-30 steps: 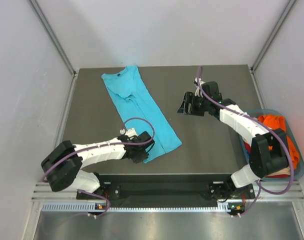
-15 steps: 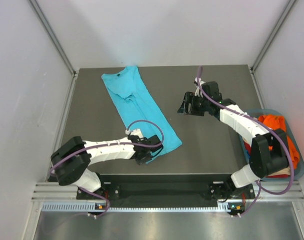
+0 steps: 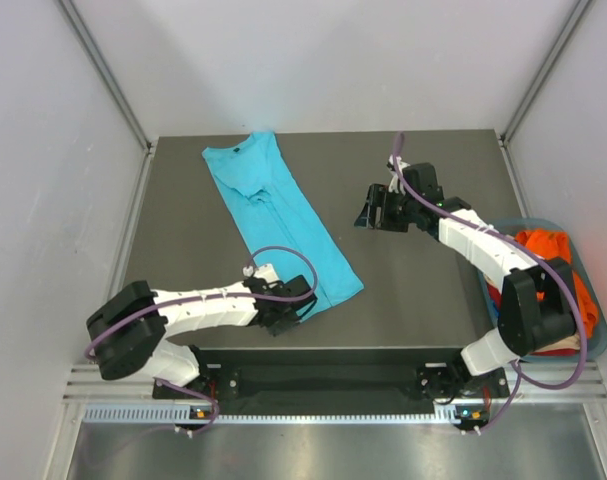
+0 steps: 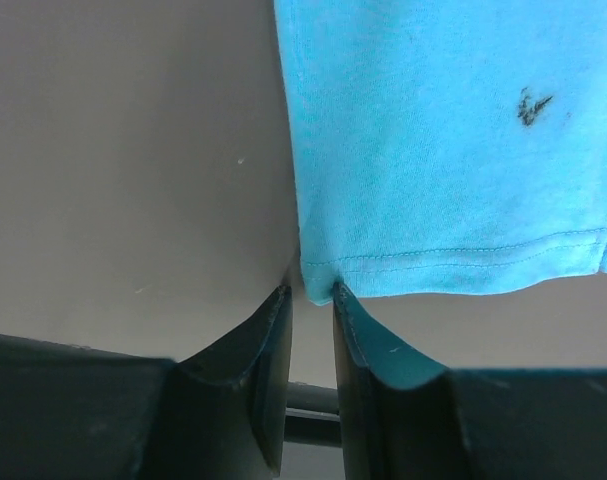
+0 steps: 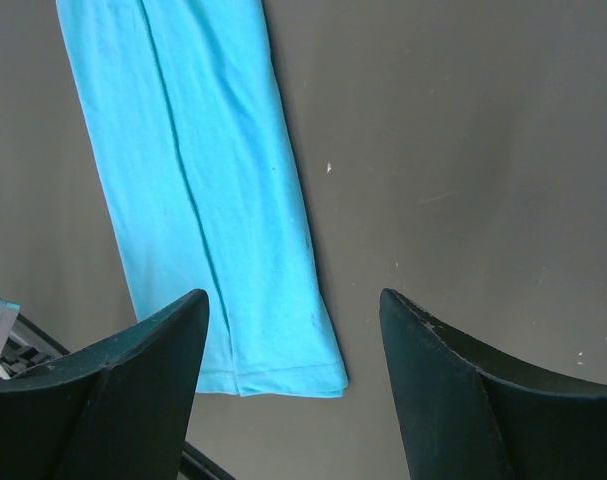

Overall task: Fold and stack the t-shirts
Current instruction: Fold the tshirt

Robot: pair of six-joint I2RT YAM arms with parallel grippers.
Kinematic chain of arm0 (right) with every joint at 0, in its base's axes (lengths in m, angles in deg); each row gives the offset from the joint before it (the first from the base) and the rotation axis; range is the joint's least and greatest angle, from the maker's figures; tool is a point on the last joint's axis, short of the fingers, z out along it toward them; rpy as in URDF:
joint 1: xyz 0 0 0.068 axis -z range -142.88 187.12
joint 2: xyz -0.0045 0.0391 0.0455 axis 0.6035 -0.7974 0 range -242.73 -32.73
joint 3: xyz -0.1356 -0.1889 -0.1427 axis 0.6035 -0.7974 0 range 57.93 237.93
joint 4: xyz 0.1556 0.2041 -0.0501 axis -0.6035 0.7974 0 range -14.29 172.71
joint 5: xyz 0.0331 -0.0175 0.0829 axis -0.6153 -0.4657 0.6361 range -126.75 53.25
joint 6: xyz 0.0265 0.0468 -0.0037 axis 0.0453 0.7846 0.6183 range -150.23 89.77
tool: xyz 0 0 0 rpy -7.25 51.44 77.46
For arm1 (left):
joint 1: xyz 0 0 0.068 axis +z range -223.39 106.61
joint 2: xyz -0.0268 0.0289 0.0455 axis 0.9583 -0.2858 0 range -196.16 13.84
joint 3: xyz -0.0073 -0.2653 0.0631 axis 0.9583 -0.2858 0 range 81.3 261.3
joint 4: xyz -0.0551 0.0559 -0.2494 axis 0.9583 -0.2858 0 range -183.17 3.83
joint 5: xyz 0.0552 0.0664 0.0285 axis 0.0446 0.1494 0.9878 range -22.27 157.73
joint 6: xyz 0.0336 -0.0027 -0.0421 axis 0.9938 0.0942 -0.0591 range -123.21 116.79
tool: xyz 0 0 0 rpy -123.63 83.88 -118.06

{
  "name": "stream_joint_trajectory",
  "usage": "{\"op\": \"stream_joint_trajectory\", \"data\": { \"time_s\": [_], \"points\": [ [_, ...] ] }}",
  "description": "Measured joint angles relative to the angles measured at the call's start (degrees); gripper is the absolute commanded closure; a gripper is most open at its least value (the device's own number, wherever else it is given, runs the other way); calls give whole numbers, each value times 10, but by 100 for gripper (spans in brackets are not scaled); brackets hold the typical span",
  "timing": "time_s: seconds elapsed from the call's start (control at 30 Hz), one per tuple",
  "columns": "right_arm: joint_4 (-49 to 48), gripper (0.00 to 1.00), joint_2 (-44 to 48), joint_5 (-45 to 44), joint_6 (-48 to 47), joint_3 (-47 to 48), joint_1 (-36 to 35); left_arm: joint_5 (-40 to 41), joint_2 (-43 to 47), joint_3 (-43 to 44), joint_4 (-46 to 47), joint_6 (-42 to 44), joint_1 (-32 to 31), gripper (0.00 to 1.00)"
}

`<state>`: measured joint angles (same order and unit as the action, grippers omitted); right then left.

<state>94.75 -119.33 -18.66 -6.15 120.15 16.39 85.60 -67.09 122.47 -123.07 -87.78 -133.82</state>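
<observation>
Though barely parted, left end effector [image 4: 311, 300] at t-shirt [image 4: 433, 150] hem corner

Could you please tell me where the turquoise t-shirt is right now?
In the top view, the turquoise t-shirt lies diagonally left of centre on the table, collar toward the far edge, its near hem corner at the left end effector.

Worktop [image 3: 423, 290]: one. T-shirts lying on it: one, the turquoise t-shirt [image 3: 283, 225]. Basket [image 3: 599, 335]: one. Inside it, one orange t-shirt [image 3: 553, 248] is distinct; the other cloth under it cannot be counted. Robot arms: two — left arm [image 3: 198, 308], right arm [image 3: 478, 245].
</observation>
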Motion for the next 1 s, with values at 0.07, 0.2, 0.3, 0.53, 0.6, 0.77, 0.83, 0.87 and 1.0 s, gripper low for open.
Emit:
{"op": "stream_joint_trajectory", "data": {
  "time_s": [0.07,0.2,0.3,0.53,0.6,0.77,0.83,0.87,1.0],
  "points": [
    [1,30,0,0,0,0,0,0,-2,1,1,-1,0,73],
    [1,30,0,0,0,0,0,2,-9,6,2,-2,0,88],
    [1,30,6,0,0,-12,0,2,-15,10,3,-5,-1,100],
    [10,30,40,-5,1,-64,-6,6,-9,9,-11,-4,-2,100],
    [7,31,62,-11,3,-96,-19,6,1,3,-24,-4,-2,100],
    [4,37,101,-16,21,-174,-57,12,49,-25,-79,-3,-3,100],
    [3,40,101,-23,32,-189,-73,13,66,-32,-100,0,-3,100],
    [2,40,101,-29,40,-193,-82,13,73,-34,-109,2,-3,100],
    [-17,45,101,-45,74,-202,-139,8,77,-42,-121,6,-3,100]
  ]
}}
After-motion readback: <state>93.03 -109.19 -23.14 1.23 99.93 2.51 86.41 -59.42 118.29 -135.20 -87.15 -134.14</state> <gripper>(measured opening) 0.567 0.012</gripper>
